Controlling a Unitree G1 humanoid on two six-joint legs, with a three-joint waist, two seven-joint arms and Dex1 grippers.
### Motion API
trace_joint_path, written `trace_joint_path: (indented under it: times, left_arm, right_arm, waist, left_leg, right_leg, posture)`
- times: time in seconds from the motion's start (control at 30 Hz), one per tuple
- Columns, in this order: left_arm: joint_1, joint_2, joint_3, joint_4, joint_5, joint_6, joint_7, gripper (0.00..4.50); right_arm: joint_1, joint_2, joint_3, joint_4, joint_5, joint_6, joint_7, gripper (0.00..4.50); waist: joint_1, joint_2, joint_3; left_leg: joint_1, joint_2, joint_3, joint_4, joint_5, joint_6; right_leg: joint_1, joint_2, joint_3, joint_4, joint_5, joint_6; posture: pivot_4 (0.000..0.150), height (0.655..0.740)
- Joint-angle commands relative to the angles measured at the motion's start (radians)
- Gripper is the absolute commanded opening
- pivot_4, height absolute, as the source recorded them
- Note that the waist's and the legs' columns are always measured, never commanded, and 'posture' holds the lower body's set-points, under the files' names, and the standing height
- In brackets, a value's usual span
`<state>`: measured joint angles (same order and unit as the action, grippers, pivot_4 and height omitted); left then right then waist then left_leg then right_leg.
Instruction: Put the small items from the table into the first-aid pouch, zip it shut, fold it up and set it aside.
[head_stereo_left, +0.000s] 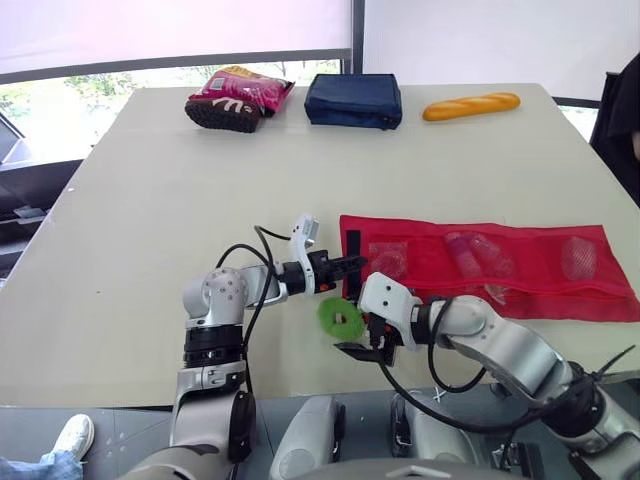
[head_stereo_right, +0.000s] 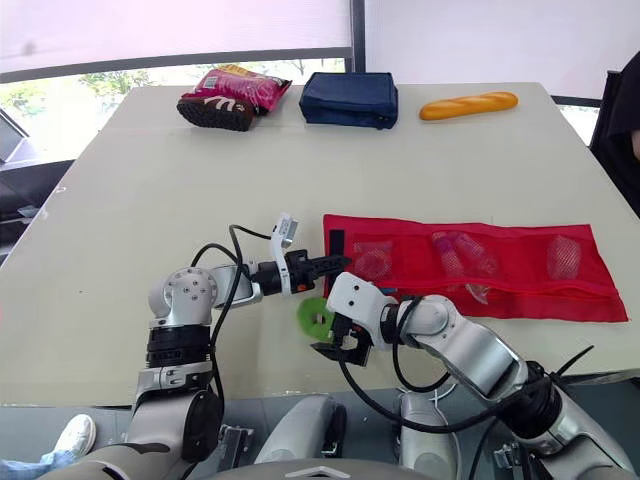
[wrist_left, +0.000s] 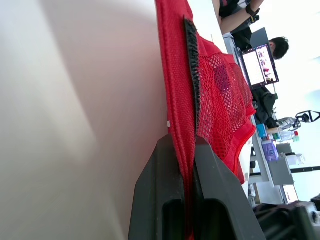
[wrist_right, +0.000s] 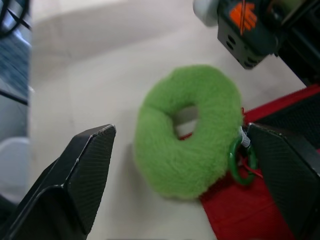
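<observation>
Between spread right end effector (wrist_right: 181, 129) fingers (wrist_right: 85, 170): green plush ring (wrist_right: 170, 160).

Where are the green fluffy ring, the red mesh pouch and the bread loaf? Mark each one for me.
green fluffy ring (wrist_right: 160, 155), right wrist view, on its plush body beside the hole.
red mesh pouch (head_stereo_left: 545, 300), left eye view, on its near red border.
bread loaf (head_stereo_left: 470, 105), left eye view, on its middle.

End effector (wrist_left: 186, 152) gripping pouch (wrist_left: 175, 75)
Fingers (wrist_left: 160, 185) pinch the red edge; a black strip (wrist_left: 192, 70) borders the mesh pocket (wrist_left: 225, 95).
</observation>
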<state>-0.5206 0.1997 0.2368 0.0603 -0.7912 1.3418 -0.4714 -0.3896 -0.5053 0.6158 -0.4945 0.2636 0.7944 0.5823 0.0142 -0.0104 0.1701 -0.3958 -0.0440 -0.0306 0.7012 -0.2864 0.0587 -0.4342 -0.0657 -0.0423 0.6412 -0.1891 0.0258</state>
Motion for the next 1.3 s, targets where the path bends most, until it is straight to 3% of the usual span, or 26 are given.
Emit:
trace_joint_path:
  times: [0.03,0.13,0.2,0.5,0.7,0.8,0.9,0.97,1.23,1.3]
  left_arm:
    - [-0.021,-0.004,0.015,-0.025,-0.032,-0.001,-0.003,0.0]
    - [-0.021,-0.004,0.019,-0.024,-0.032,-0.004,-0.002,0.0]
    - [-0.02,-0.006,0.02,-0.025,-0.032,-0.004,0.0,0.0]
    - [-0.01,-0.003,0.018,-0.031,-0.032,-0.007,0.002,0.0]
    - [-0.012,0.003,0.021,-0.025,-0.031,-0.01,-0.001,0.0]
    - [-0.014,0.002,0.017,-0.021,-0.027,-0.015,-0.002,0.0]
    - [-0.014,-0.001,0.017,-0.02,-0.027,-0.018,-0.001,0.0]
    - [-0.014,-0.002,0.018,-0.02,-0.027,-0.021,0.0,0.0]
    - [-0.014,-0.002,0.023,-0.019,-0.025,-0.028,0.003,0.0]
    - [-0.014,-0.002,0.023,-0.02,-0.025,-0.029,0.003,0.0]
  right_arm:
    - [0.002,0.001,0.004,-0.012,-0.038,-0.065,0.027,3.34]
    - [0.006,-0.016,0.008,-0.005,-0.076,-0.103,0.05,1.69]
    - [0.01,-0.024,0.008,0.001,-0.099,-0.156,0.07,0.81]
    - [0.011,0.005,-0.016,0.019,-0.157,-0.302,0.108,0.81]
    - [0.015,-0.004,-0.066,-0.031,-0.081,-0.328,0.207,0.81]
    - [0.018,-0.037,-0.069,-0.038,-0.054,-0.275,0.259,1.61]
    - [0.02,-0.071,-0.041,-0.016,-0.096,-0.27,0.281,3.25]
    - [0.015,-0.065,-0.032,0.008,-0.111,-0.272,0.283,3.94]
    - [-0.022,-0.034,0.021,0.098,-0.178,-0.271,0.319,3.94]
    - [-0.027,-0.023,0.026,0.122,-0.209,-0.28,0.303,3.41]
  waist:
    - [0.0,0.0,0.0]
    - [0.0,0.0,0.0]
    - [0.0,0.0,0.0]
    - [0.0,0.0,0.0]
    - [0.0,0.0,0.0]
    - [0.0,0.0,0.0]
    - [0.0,0.0,0.0]
    - [0.0,0.0,0.0]
    - [0.0,0.0,0.0]
    - [0.0,0.0,0.0]
  left_leg:
    - [0.0,0.0,0.0,0.0,0.0,0.0]
    - [0.0,0.0,0.0,0.0,0.0,0.0]
    - [0.0,0.0,0.0,0.0,0.0,0.0]
    - [0.0,0.0,0.0,0.0,0.0,0.0]
    - [0.0,0.0,0.0,0.0,0.0,0.0]
    - [0.0,-0.001,-0.001,0.0,0.0,0.0]
    - [0.0,0.0,-0.001,0.0,0.0,0.0]
    - [0.0,0.0,-0.001,0.0,0.0,0.0]
    - [0.0,0.0,-0.001,0.0,0.0,0.0]
    - [0.0,0.0,-0.001,0.0,0.0,0.0]
  right_leg:
    - [0.0,0.0,0.0,0.0,0.0,0.0]
    - [0.0,0.0,0.0,0.0,0.0,0.0]
    - [0.0,0.0,0.0,0.0,0.0,0.0]
    - [0.0,0.0,0.0,0.0,0.0,0.0]
    - [0.0,0.0,0.0,0.0,0.0,0.0]
    - [0.0,-0.001,0.0,0.0,0.0,0.0]
    - [0.0,-0.001,0.0,0.0,0.0,0.0]
    - [0.0,-0.001,0.0,0.0,0.0,0.0]
    - [0.0,-0.001,0.0,0.0,0.0,0.0]
    - [0.0,-0.001,0.0,0.0,0.0,0.0]
  posture:
    - [0.15,0.7397]
    - [0.15,0.7397]
    - [0.15,0.7397]
    - [0.15,0.7397]
    - [0.15,0.7397]
    - [0.15,0.7397]
    - [0.15,0.7397]
    - [0.15,0.7397]
    - [0.15,0.7397]
    - [0.15,0.7397]
